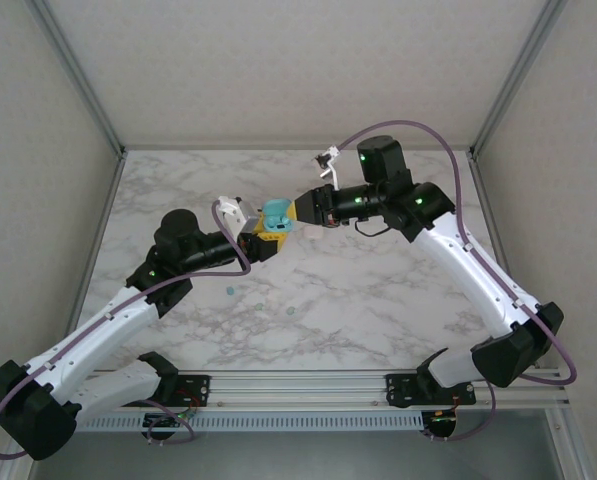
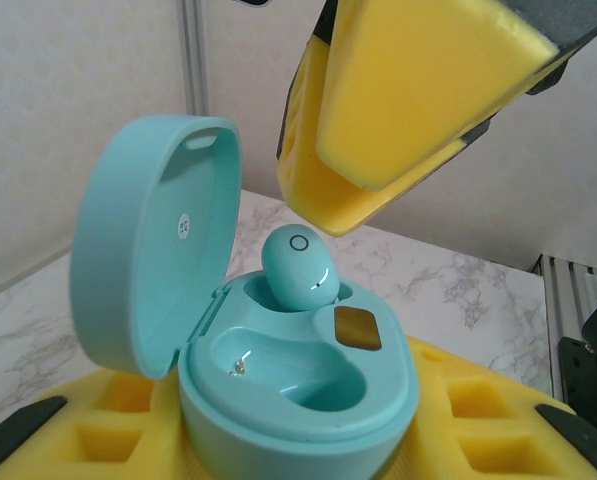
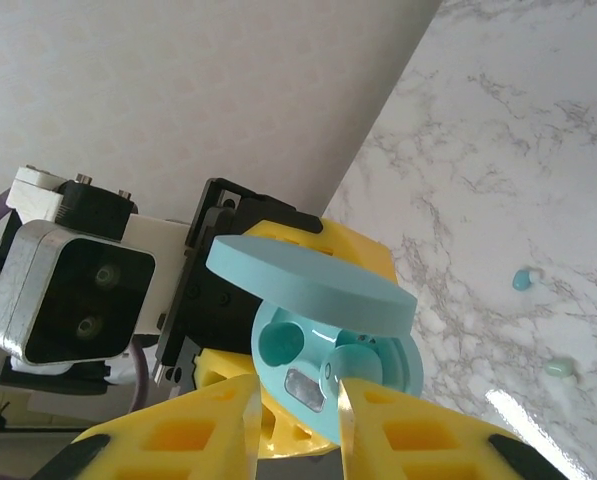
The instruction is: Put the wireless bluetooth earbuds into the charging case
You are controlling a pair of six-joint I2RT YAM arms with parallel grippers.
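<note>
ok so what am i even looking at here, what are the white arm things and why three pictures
These are two robot arms bolted to a marble table. The top picture looks down from above; the other two come from a camera on each wrist. The left gripper holds an open teal charging case off the table. One teal earbud sits in it; the other slot is empty. The right gripper hovers just above that bud, jaws slightly apart. A few loose earbuds lie on the table.
</note>
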